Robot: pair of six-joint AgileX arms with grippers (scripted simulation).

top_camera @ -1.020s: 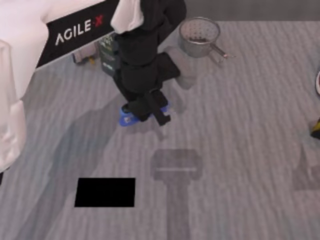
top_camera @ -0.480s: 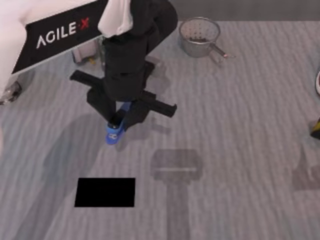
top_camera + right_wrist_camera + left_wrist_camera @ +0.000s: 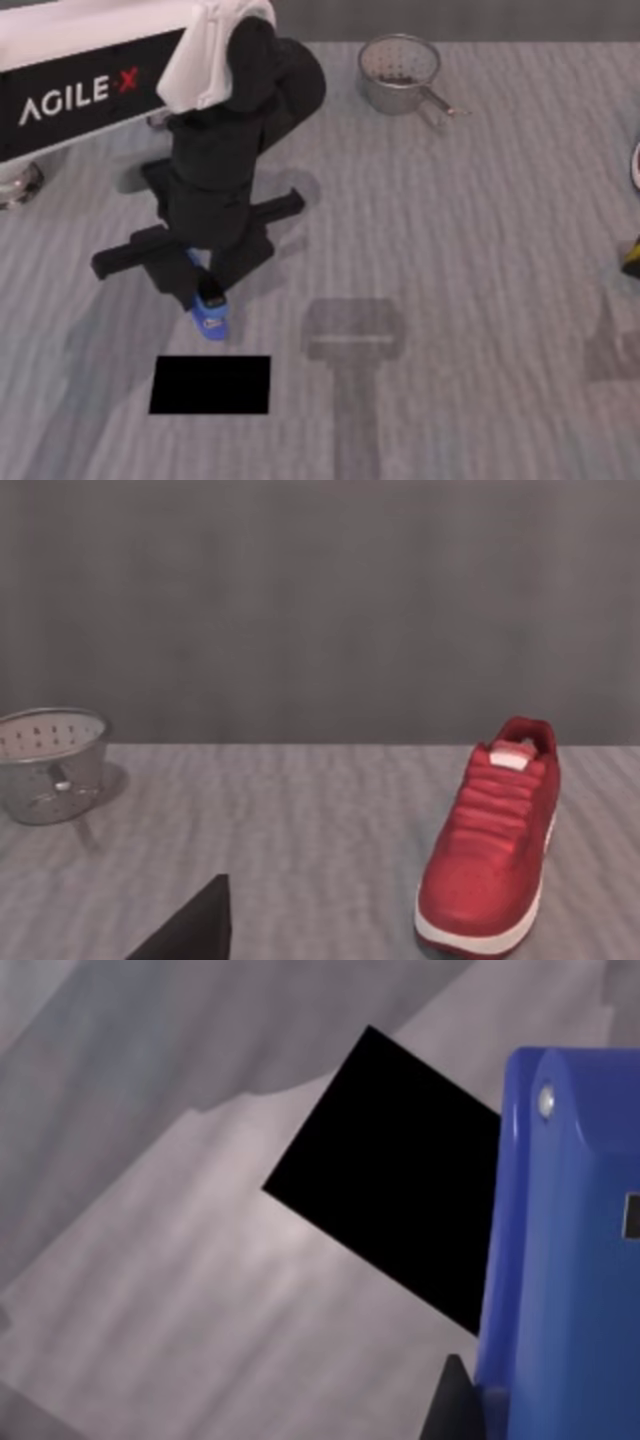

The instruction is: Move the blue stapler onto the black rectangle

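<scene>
The blue stapler (image 3: 210, 310) hangs just behind the black rectangle (image 3: 210, 385), clamped in my left gripper (image 3: 205, 292), which is shut on it under the black wrist. In the left wrist view the stapler (image 3: 570, 1240) fills one side, with one dark fingertip (image 3: 452, 1412) pressed against its flank and the black rectangle (image 3: 390, 1170) on the table beyond. My right arm is parked off the top view's right side. Its wrist view shows a single dark fingertip (image 3: 195, 930) far to one side, with nothing held.
A metal colander (image 3: 400, 72) stands at the back of the table, also seen as the colander (image 3: 50, 765) from the right wrist. A red shoe (image 3: 495, 840) lies near the right arm. A grey T-shaped shadow (image 3: 352, 335) falls right of the rectangle.
My left arm has carried the stapler from mid-table toward the front left, closer to the black rectangle, and the wrist has turned. The right arm has not moved.
</scene>
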